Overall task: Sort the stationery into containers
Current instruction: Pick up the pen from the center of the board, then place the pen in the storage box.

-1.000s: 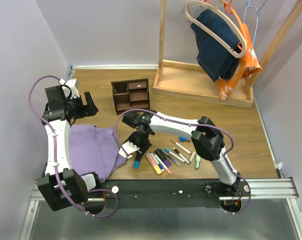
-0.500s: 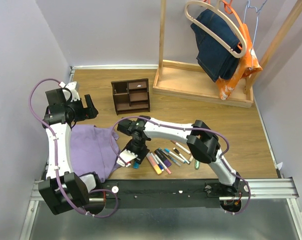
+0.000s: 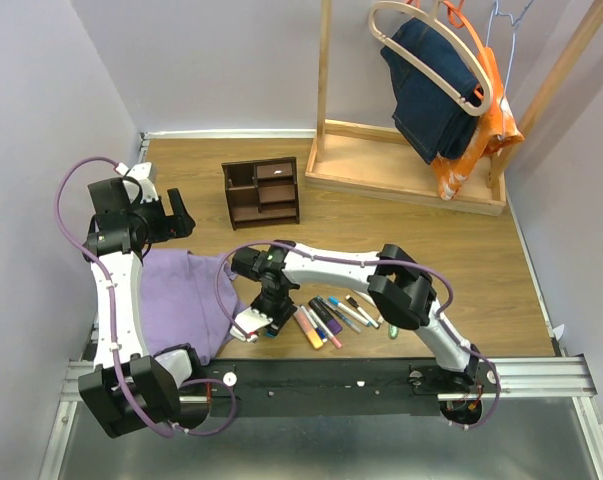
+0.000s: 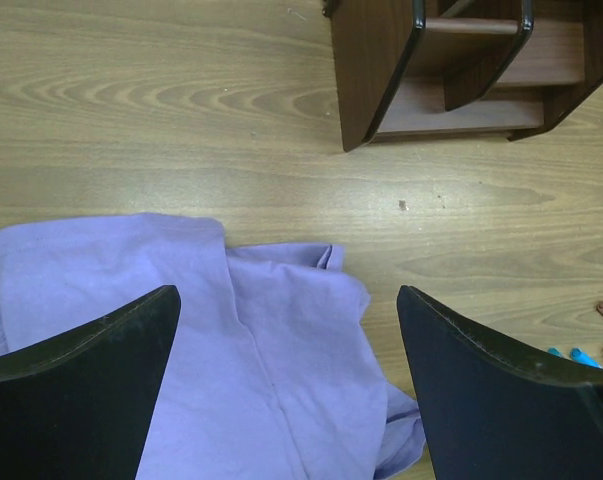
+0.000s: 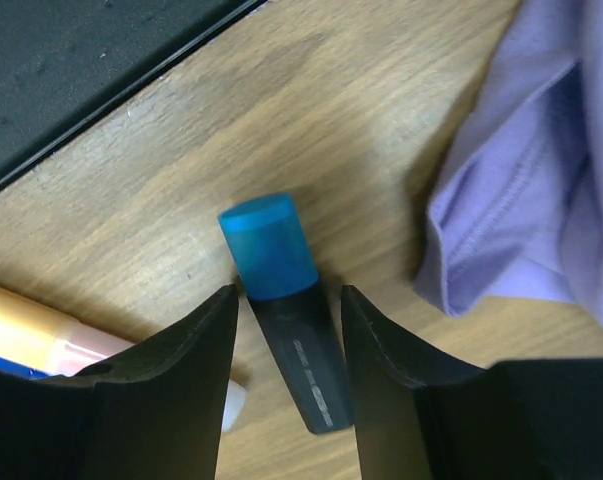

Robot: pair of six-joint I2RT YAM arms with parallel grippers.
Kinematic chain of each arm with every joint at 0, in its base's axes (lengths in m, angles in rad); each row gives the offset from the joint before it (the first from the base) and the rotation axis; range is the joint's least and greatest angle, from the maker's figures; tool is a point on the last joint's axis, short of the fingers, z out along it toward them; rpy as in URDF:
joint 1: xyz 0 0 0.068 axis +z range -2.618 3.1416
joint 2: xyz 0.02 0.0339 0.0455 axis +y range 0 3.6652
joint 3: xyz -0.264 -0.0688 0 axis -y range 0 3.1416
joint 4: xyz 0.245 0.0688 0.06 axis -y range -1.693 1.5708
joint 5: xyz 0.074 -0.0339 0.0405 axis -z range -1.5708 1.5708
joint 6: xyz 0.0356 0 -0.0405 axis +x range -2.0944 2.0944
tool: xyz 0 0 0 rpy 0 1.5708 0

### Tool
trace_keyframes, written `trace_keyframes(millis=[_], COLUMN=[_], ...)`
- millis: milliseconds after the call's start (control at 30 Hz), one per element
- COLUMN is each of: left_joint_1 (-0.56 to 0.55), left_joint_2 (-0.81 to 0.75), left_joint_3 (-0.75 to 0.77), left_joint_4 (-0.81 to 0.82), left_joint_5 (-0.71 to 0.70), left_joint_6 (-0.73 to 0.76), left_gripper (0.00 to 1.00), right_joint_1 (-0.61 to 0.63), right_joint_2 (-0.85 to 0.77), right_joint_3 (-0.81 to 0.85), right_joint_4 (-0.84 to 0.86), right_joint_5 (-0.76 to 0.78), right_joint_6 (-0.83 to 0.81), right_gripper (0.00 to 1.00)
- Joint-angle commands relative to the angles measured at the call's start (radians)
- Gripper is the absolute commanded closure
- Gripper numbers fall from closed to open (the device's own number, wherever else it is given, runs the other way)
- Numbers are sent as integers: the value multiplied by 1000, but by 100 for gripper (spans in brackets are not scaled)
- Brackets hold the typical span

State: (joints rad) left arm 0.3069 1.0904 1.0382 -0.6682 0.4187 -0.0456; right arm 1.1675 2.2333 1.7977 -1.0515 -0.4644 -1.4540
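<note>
A dark marker with a blue cap (image 5: 269,248) lies flat on the wooden table. My right gripper (image 5: 288,300) is open and straddles it, one finger on each side with small gaps. In the top view the right gripper (image 3: 266,322) is low at the left end of the row of pens and highlighters (image 3: 331,315). A pale green piece (image 3: 394,327) lies at the row's right end. The dark brown organiser (image 3: 261,192) stands at the back and shows in the left wrist view (image 4: 451,70). My left gripper (image 4: 286,300) is open and empty above the purple cloth (image 4: 231,380).
The purple cloth (image 3: 181,300) lies left of the pens, its edge close to the marker (image 5: 541,180). An orange highlighter (image 5: 21,320) lies just right of my right fingers. The black front rail (image 3: 331,378) runs along the near edge. A light wooden clothes rack base (image 3: 401,165) stands back right.
My right gripper has swung toward the near edge and come down over the blue-capped marker. The left arm has barely moved.
</note>
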Motion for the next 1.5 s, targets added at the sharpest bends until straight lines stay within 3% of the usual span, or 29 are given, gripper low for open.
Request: trace_keyframes(millis=[0,100,233,333,533,633,733,900,1167,1300,1467], left_joint_1=[12,15,15,15,14,-6,-32,-37,-60,-66,-66], left_joint_2=[-37,-44,-53,-52,-37,-37,-32,-11,23,52,78], left_joint_3=[-7,-6,-1,8,-6,-26,-35,-27,-75,-69,-66], left_joint_4=[-11,-25,-36,-39,-27,-13,-7,10,39,59,81], left_joint_5=[-17,-18,-18,-12,67,111,95,109,123,135,121], left_joint_6=[0,6,15,29,16,24,41,35,39,38,38], left_gripper=[1,1,1,1,1,1,1,1,1,1,1], right_joint_1=[26,34,37,12,-121,-195,-261,-377,-425,-431,-434], right_joint_2=[42,51,45,12,-35,-38,-73,-126,-90,-14,109], right_joint_3=[-27,-38,-31,41,387,454,428,313,299,301,397], right_joint_4=[2,11,10,-11,-177,-171,-30,451,1042,1220,1245], right_joint_5=[23,29,49,61,-15,-62,-98,-149,-80,3,16], right_joint_6=[43,69,113,176,297,374,492,865,1236,1340,1376], right_gripper=[49,59,88,96,99,99,99,100,99,99,99])
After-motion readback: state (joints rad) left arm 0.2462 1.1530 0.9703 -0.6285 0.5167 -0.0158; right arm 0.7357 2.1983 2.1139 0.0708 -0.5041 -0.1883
